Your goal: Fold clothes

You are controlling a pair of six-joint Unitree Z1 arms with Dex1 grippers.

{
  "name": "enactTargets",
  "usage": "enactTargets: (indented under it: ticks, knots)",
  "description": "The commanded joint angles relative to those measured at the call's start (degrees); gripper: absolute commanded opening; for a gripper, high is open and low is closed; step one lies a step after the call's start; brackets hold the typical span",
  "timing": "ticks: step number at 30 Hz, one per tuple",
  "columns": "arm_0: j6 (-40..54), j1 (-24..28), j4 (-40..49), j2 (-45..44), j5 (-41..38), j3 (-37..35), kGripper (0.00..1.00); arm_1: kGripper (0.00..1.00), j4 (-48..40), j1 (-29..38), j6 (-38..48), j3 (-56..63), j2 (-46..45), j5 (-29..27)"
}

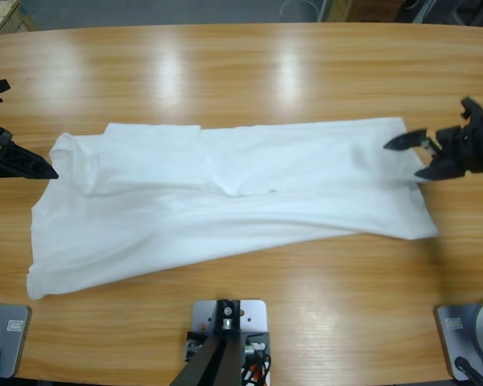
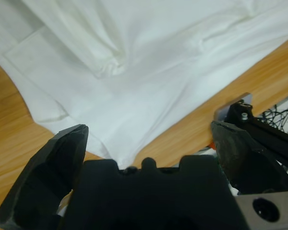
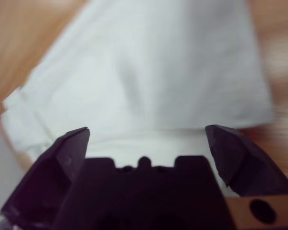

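The clothes are one white T-shirt (image 1: 249, 201) lying flat and lengthwise across the wooden table (image 1: 241, 72), with its upper part folded over and creased near the middle. My left gripper (image 1: 28, 133) hangs open at the shirt's left end, nothing between its jaws. In the left wrist view the left gripper (image 2: 149, 127) stands wide over a corner of the T-shirt (image 2: 149, 57). My right gripper (image 1: 402, 159) is open at the shirt's right edge. In the right wrist view the right gripper (image 3: 146, 128) has the white T-shirt (image 3: 153, 72) spread just ahead, not held.
Bare wood runs along the far side of the table (image 2: 9, 124) and in front of the shirt. Dark floor lies past the table's far edge.
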Motion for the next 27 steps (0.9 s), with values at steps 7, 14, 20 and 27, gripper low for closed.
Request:
enactTargets:
  ticks: [7,14,20,27]
  knots:
    - [-0.79,-1.79,-0.60,2.71,0.54,1.22,1.000,1.000,-5.00,3.92,5.66,5.12,-0.82,-8.79]
    - [-0.77,-2.02,-0.54,2.03,0.60,1.64,1.000,1.000,-8.64,3.92,5.66,5.93,3.01,-8.70]
    - [-0.77,-2.02,-0.54,2.27,0.63,1.64,1.000,1.000,-9.85,3.92,5.66,6.19,5.33,-8.49]
    - [-0.79,-2.02,-0.54,2.36,0.63,1.55,1.000,0.553,-12.37,3.92,4.64,7.39,6.65,-4.83]
